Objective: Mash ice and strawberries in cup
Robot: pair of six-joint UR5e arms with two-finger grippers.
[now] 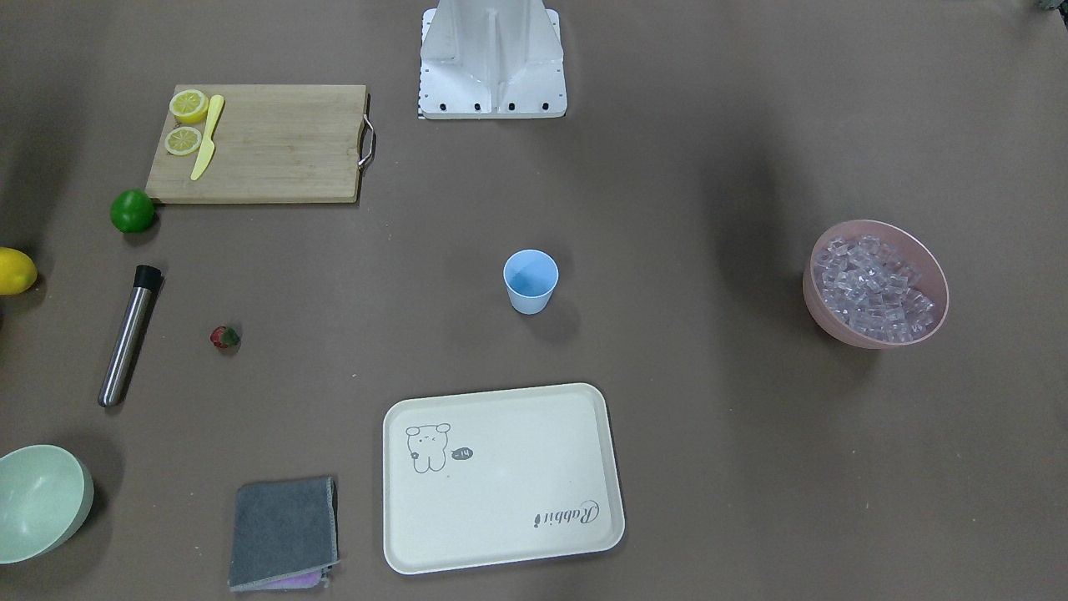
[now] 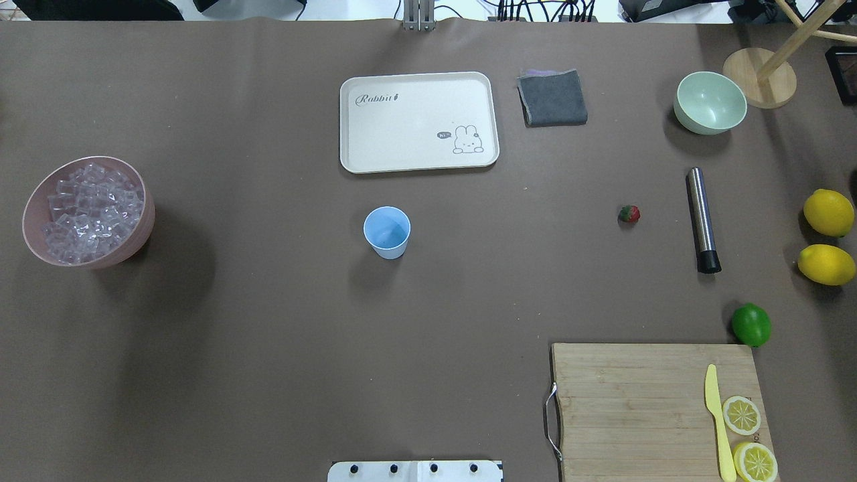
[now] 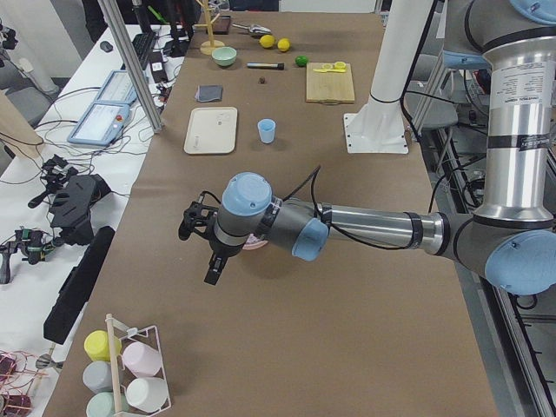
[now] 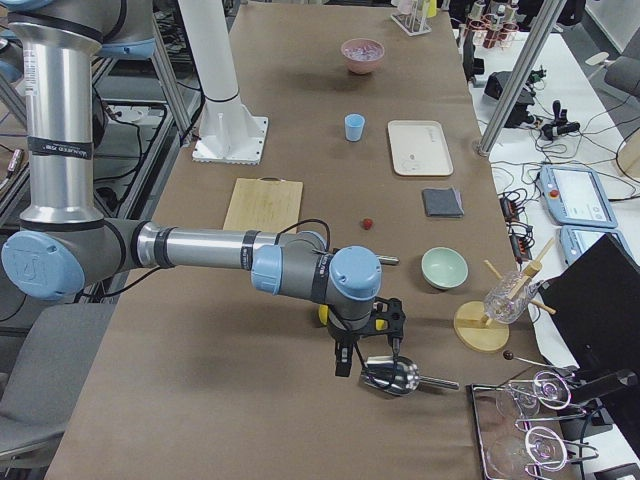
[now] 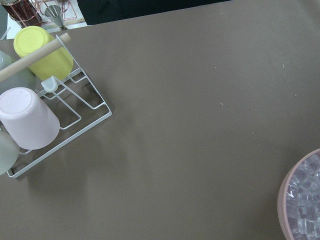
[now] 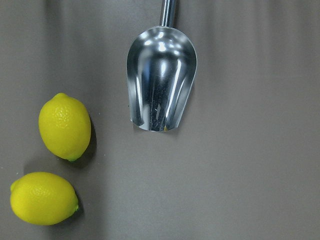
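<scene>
- Parking cup (image 1: 531,281) upright mid-table, mouth up, nothing inside. Central spot looks picked so either arm can reach it.
- Keeping ice (image 1: 872,288) heaped in pink bowl (image 1: 822,313) on left-arm side, well apart from cup. Bulk supply, so needs scooping over, not pouring.
- Leaving strawberry (image 1: 224,337) loose on bare table (image 1: 709,417) on right-arm side, near steel masher (image 1: 130,335) lying flat. Both well apart from cup.
- Hovering left claw (image 3: 208,261) above table, near pink bowl. Wrist camera catches only bowl rim at frame corner. Fingers spread wide.
- Hovering right claw (image 4: 362,350) over metal scoop (image 6: 161,80) lying flat, handle pointing away, two lemons (image 6: 65,126) near it. Fingers spread wide here too.
- Judging progress at zero: no ice and no fruit in cup, masher untouched.
- Guessing first move: pick up scoop by handle, since right claw sits right over it.
- Flagging risk: scoop and ice at opposite table ends, so long carry, cubes slippery, cup small and light, easy to tip or overshoot.
</scene>
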